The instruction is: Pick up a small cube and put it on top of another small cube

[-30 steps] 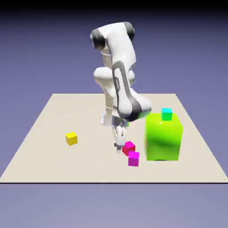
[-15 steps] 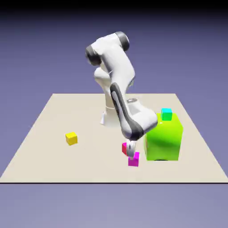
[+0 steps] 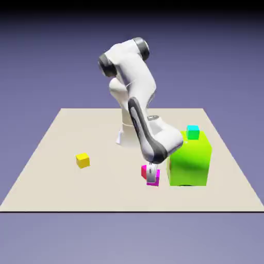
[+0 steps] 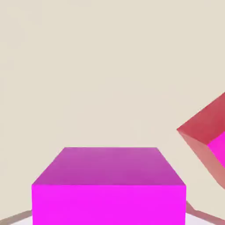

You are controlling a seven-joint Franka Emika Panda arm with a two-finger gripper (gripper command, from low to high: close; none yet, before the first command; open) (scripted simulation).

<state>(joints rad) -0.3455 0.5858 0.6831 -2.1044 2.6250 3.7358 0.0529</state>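
one small cube point(image 4: 109, 193), plain bright magenta all over

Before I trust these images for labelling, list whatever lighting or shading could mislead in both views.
Exterior view: the big block shades unevenly from yellow-green to darker green, and the backdrop fades to black at the top. Hand view: the magenta cube has one bright, flat face and one duller; the picture's bottom edge crops it.
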